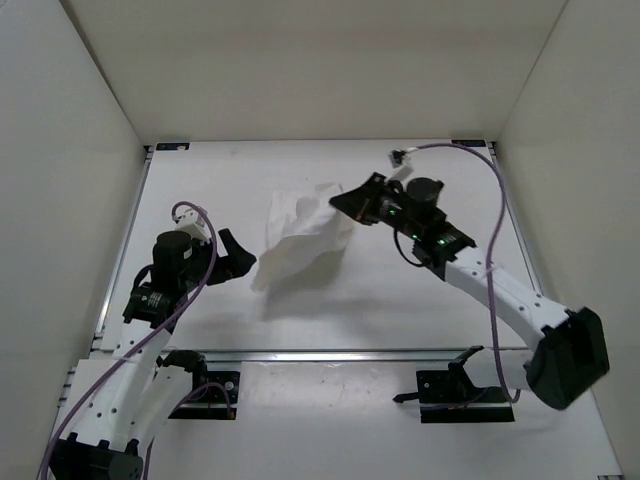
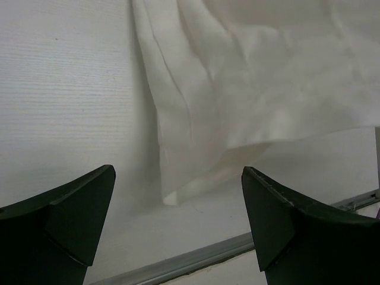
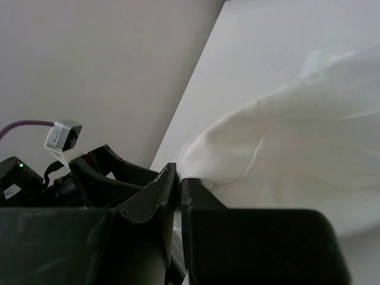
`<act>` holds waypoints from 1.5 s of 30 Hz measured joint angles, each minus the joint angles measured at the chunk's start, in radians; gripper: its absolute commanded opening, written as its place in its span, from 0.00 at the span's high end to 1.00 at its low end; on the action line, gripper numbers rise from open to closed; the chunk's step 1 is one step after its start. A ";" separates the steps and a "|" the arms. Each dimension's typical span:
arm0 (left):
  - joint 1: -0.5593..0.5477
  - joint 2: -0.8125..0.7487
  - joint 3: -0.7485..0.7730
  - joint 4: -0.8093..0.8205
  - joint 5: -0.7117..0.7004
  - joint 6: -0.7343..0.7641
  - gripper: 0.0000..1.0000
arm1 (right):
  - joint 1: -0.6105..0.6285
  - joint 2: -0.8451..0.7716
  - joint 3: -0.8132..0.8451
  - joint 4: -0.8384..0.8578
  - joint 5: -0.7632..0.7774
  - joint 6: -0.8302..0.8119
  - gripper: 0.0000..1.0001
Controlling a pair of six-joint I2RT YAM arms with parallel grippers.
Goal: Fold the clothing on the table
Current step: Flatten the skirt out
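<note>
1. The thin white creased fabric garment (image 1: 300,235) hangs lifted over the middle of the large flat white table (image 1: 400,300), with its lower corner close to the surface
2. The right black 2-finger gripper (image 1: 342,203) is clamped on the garment's upper right edge, pinching a fold
3. The left black gripper (image 1: 240,256) is spread wide and holds nothing, just beside the garment's lower left corner

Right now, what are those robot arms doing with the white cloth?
The right claw is shut on one edge of the clothing, holding it up above the table. The left claw is wide open, facing the hanging part and touching nothing. The clothing is crumpled, not folded yet.
</note>
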 measured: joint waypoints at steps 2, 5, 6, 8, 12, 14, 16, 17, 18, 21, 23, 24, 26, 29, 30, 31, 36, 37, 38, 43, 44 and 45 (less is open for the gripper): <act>-0.008 0.007 0.000 -0.016 -0.001 0.000 0.02 | -0.070 -0.103 -0.089 0.013 -0.007 0.011 1.00; -0.035 0.016 -0.015 -0.011 -0.002 -0.010 0.01 | -0.193 -0.294 -0.312 0.027 -0.017 0.037 1.00; -0.044 0.014 -0.025 -0.007 0.000 -0.018 0.01 | -0.211 -0.341 -0.384 0.023 -0.017 0.041 1.00; -0.060 0.009 -0.053 0.001 0.000 -0.030 0.01 | -0.221 -0.426 -0.536 0.006 -0.025 0.044 1.00; -0.077 0.010 -0.127 0.020 0.001 -0.066 0.10 | -0.232 -0.542 -0.793 -0.077 -0.061 0.049 1.00; -0.091 0.018 -0.164 0.037 0.008 -0.096 0.20 | -0.250 -0.592 -0.865 -0.116 -0.071 0.051 1.00; -0.124 0.035 -0.206 0.072 0.024 -0.143 0.32 | -0.279 -0.636 -0.895 -0.151 -0.081 0.046 1.00; -0.149 0.043 -0.231 0.093 0.030 -0.168 0.33 | -0.291 -0.650 -0.897 -0.156 -0.085 0.038 1.00; -0.181 0.049 -0.264 0.128 0.035 -0.199 0.36 | -0.299 -0.660 -0.896 -0.155 -0.088 0.029 0.99; -0.263 0.068 -0.360 0.210 0.058 -0.298 0.48 | -0.307 -0.678 -0.896 -0.151 -0.087 0.004 1.00; -0.290 0.097 -0.400 0.241 0.066 -0.341 0.33 | -0.301 -0.679 -0.896 -0.148 -0.086 -0.008 1.00; -0.300 0.120 -0.404 0.248 0.063 -0.359 0.32 | -0.297 -0.678 -0.896 -0.148 -0.085 -0.014 0.99; -0.317 0.168 -0.402 0.274 0.052 -0.385 0.31 | -0.287 -0.677 -0.896 -0.145 -0.082 -0.025 1.00; -0.349 0.234 -0.388 0.306 0.031 -0.409 0.32 | -0.280 -0.678 -0.896 -0.138 -0.077 -0.032 1.00; -0.363 0.264 -0.381 0.319 0.023 -0.417 0.31 | -0.280 -0.678 -0.896 -0.136 -0.077 -0.033 1.00; -0.375 0.293 -0.377 0.337 0.019 -0.423 0.32 | -0.280 -0.678 -0.896 -0.134 -0.076 -0.035 1.00; -0.421 0.406 -0.348 0.430 0.004 -0.461 0.55 | -0.280 -0.693 -0.897 -0.128 -0.076 -0.051 1.00; -0.425 0.428 -0.340 0.439 -0.006 -0.463 0.74 | -0.280 -0.694 -0.897 -0.127 -0.076 -0.053 1.00; -0.426 0.449 -0.330 0.442 -0.014 -0.463 0.82 | -0.280 -0.694 -0.897 -0.128 -0.076 -0.055 0.99; -0.381 0.473 -0.225 0.371 -0.044 -0.416 1.00 | -0.294 -0.659 -0.842 -0.192 -0.093 -0.108 1.00; -0.353 0.467 -0.175 0.338 -0.046 -0.393 1.00 | -0.308 -0.630 -0.793 -0.226 -0.109 -0.130 1.00; -0.320 0.459 -0.110 0.300 -0.047 -0.373 1.00 | -0.326 -0.591 -0.723 -0.270 -0.125 -0.157 1.00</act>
